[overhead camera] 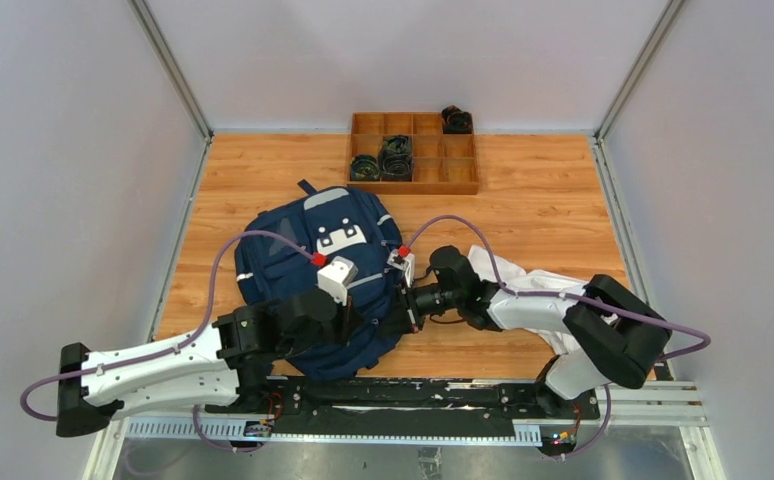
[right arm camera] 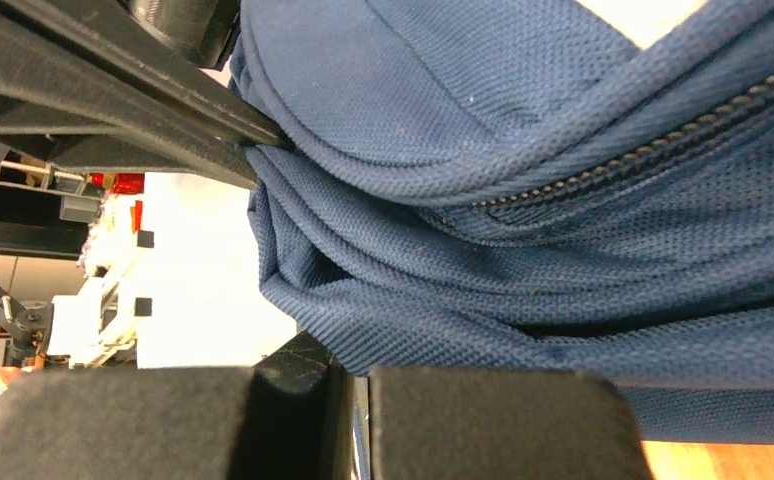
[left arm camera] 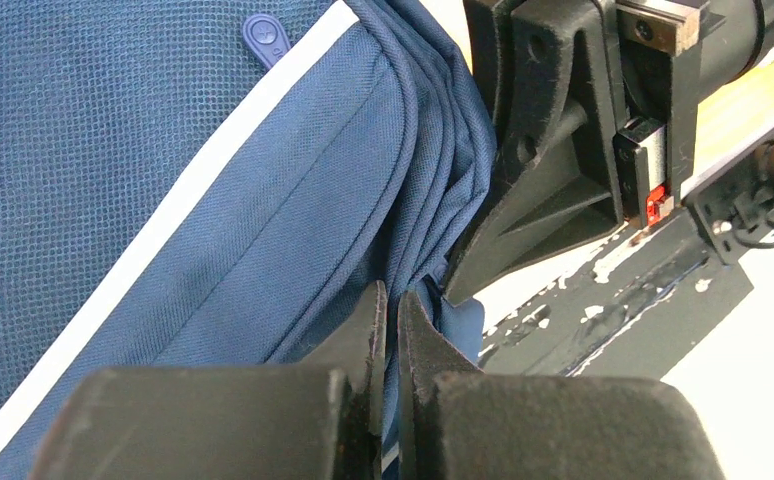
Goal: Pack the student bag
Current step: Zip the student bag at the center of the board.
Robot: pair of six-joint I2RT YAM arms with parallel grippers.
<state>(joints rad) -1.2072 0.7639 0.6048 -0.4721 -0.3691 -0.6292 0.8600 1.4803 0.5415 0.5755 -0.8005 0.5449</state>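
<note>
The student bag (overhead camera: 288,255) lies flat on the wooden counter (overhead camera: 543,200), front patch facing up; its long axis runs from the near edge by the arm bases toward the far side, leaning slightly left; the top end with its carry loop points away from the robot, the bottom end sits against the base rail.

Both end effectors meet at the bag's near right edge, where the navy fabric is bunched into folds; the bag's body spreads to the left of and beyond them.

The left end effector (left arm camera: 391,300) is closed; its 2 fingers (left arm camera: 363,345) stand almost together, with a thin fold of the bag's edge fabric nipped between them, just below a light grey stripe.

The right end effector (right arm camera: 355,385) reaches in from the right, opposite the left one, their tips near each other; its 2 pads are pressed together, and the folded fabric beside the zipper (right arm camera: 663,135) drops straight into the narrow seam between them, so it appears to pinch the bag as well; the tips themselves are hidden by cloth.
</note>
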